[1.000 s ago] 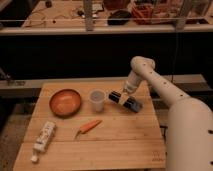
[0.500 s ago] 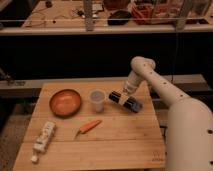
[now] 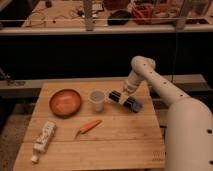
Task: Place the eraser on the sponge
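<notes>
Above the wooden table [image 3: 115, 145], two small dark parts of my gripper are close together just right of the clear cup [image 3: 97, 100]. The left one is plain black. The right one has a bluish tinge. My gripper [image 3: 123, 97] reaches down from the white arm and hangs above the table. I cannot tell where the eraser is.
An orange bowl [image 3: 65, 102] stands left of the cup. A carrot [image 3: 88, 127] lies in front of the cup, and a white tube [image 3: 43, 137] lies near the front left edge. My white body [image 3: 190, 135] fills the right side.
</notes>
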Motion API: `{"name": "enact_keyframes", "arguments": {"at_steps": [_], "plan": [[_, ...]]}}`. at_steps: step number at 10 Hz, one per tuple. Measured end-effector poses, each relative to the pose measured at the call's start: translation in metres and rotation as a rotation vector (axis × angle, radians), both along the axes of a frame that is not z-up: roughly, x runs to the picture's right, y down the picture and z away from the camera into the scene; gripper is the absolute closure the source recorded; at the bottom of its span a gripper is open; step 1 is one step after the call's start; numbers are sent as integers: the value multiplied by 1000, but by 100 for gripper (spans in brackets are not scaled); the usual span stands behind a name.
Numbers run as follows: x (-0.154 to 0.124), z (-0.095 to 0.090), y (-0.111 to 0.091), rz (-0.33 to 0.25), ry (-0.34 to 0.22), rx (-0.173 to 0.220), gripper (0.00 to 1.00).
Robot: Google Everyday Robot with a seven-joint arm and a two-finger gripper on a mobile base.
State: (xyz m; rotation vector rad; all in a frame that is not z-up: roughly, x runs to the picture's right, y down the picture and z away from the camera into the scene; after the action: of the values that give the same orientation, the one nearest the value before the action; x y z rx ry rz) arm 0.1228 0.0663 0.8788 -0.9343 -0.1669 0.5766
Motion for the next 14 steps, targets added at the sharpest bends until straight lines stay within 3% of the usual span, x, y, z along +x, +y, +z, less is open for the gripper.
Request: {"name": "enact_keyframes", "arguments": {"at_steps": [14], "plan": [[9, 3, -5, 42, 29, -24, 96]]}}
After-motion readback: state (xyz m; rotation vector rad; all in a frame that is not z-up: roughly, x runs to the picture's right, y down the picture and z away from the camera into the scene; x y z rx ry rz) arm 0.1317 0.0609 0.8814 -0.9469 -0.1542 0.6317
